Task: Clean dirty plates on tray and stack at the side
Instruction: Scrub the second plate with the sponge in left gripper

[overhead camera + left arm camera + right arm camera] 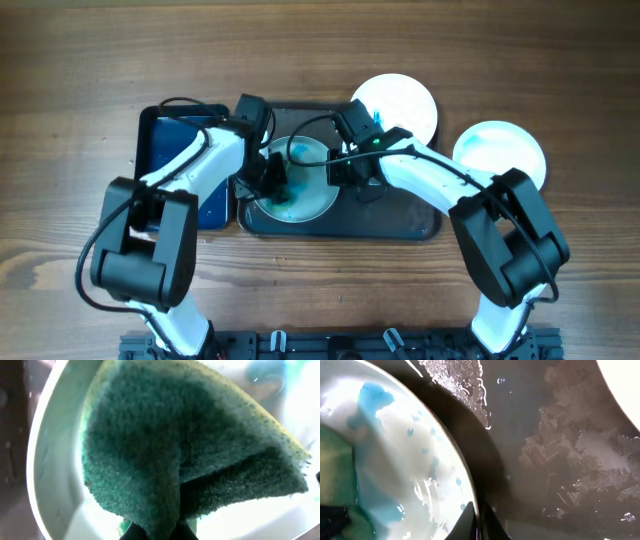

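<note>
Clamping plate (420, 450) rim, R gripper (479, 522); L gripper's (155, 532) sponge (190, 445) on its face.

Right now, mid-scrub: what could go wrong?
1. The right gripper pinches only the rim of the plate, so pressure from the sponge could make it slip or tip.
2. The tray looks wet, so the plate may slide.
3. The blue smears near the rim are easy to miss.
</note>
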`<act>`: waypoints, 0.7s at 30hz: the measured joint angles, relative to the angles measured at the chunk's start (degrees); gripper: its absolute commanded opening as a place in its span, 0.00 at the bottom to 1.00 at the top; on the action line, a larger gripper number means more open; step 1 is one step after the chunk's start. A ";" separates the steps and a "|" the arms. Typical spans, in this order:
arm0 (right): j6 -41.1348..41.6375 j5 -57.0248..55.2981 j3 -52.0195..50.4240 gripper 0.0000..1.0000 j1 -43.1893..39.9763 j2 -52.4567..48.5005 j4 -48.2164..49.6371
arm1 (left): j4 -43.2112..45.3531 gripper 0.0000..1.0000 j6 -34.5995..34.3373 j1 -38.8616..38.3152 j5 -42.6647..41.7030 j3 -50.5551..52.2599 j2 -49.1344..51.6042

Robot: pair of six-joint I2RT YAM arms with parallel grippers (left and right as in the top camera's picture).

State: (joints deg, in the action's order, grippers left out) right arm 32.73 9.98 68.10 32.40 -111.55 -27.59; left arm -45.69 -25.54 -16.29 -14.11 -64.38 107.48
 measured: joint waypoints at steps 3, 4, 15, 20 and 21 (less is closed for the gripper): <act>-0.02 0.57 -0.02 0.04 -0.22 0.00 -0.02 | 1.90 0.04 1.44 0.02 -1.25 1.18 -0.66; -0.02 0.66 -0.02 0.04 -0.24 0.00 -0.04 | 3.39 0.04 3.96 0.09 -3.28 1.62 -0.70; 0.85 0.94 -0.02 0.04 -0.59 0.00 -0.48 | 16.06 0.04 -1.38 -0.42 -3.37 2.69 -0.07; 0.94 0.94 -0.02 0.04 -0.59 0.00 -0.42 | 4.46 0.04 -4.96 -0.28 3.54 1.07 -0.96; 1.05 0.94 -0.02 0.04 -0.59 -0.02 -0.42 | 3.23 0.04 -4.22 -0.13 3.45 1.03 -1.01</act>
State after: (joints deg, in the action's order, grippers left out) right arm 33.78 10.92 68.07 31.81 -111.57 -28.01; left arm -42.46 -29.76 -16.43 -10.66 -63.35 106.48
